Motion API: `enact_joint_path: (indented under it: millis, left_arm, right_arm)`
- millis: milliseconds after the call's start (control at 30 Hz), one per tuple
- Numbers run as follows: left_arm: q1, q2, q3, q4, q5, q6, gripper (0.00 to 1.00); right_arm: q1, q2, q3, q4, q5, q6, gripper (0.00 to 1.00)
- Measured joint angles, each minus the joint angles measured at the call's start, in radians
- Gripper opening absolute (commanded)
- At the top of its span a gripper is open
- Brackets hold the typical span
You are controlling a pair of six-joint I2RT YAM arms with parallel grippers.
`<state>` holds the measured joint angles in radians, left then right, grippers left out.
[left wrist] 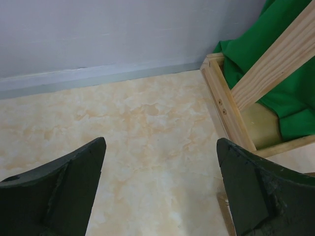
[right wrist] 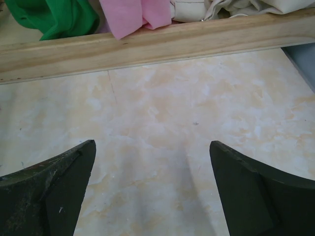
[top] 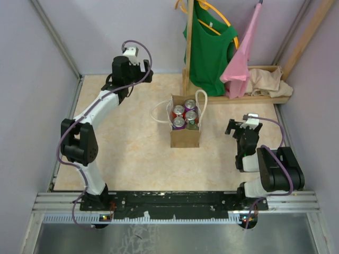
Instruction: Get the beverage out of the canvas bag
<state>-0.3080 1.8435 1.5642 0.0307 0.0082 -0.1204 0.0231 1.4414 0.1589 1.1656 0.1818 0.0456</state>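
Canvas bag [top: 185,136]: tan, boxy, stiff, with white looped handles. It stands upright just in front of the wooden rack [top: 259,99], mouth up, long axis running toward the rack. Four round metal beverage cans [top: 184,117] sit upright inside. Glossy beige marble-look table [top: 132,153], plain lilac walls [top: 32,79]. Left gripper [left wrist: 161,142] and right gripper [right wrist: 152,143]: jaws wide apart, holding nothing.

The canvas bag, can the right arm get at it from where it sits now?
Probably yes. The right gripper is open beside the canvas bag, only bare table between them, and the bag's top is open over the cans. It faces the wooden rack, so it would need to turn.
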Motion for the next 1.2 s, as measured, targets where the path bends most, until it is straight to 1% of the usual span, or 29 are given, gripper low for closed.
enact_joint_path:
  millis: [233, 467, 533, 733, 800, 867, 1000, 1067, 1133, 1200]
  left_arm:
    - [0.000, -0.002, -0.018, 0.016, 0.023, 0.002, 1.00]
    - [0.000, -0.015, -0.031, 0.103, 0.104, 0.005, 1.00]
    - [0.000, -0.008, -0.005, 0.101, 0.137, 0.003, 1.00]
    - [0.000, 0.117, 0.228, 0.096, 0.277, -0.019, 1.00]
    - [-0.003, 0.155, 0.264, 0.096, 0.322, -0.018, 0.99]
    - [-0.009, 0.183, 0.274, 0.093, 0.362, -0.009, 0.95]
    - [-0.034, 0.226, 0.274, 0.071, 0.441, 0.034, 0.80]
    - [-0.048, 0.236, 0.274, 0.061, 0.479, 0.052, 0.74]
    - [-0.059, 0.236, 0.274, 0.055, 0.512, 0.067, 0.71]
    - [-0.066, 0.234, 0.274, 0.052, 0.537, 0.077, 0.64]
  right_arm:
    - [0.000, 0.000, 0.000, 0.000, 0.000, 0.000, 0.99]
    - [0.000, 0.000, 0.000, 0.000, 0.000, 0.000, 0.99]
    - [0.000, 0.000, 0.000, 0.000, 0.000, 0.000, 0.99]
    - [0.000, 0.000, 0.000, 0.000, 0.000, 0.000, 0.99]
    - [0.000, 0.000, 0.000, 0.000, 0.000, 0.000, 0.99]
    - [0.000, 0.000, 0.000, 0.000, 0.000, 0.000, 0.99]
    - [0.000, 0.000, 0.000, 0.000, 0.000, 0.000, 0.99]
    - [0.000, 0.000, 0.000, 0.000, 0.000, 0.000, 0.99]
    - [0.000, 0.000, 0.000, 0.000, 0.000, 0.000, 0.99]
    - [0.000, 0.000, 0.000, 0.000, 0.000, 0.000, 0.99]
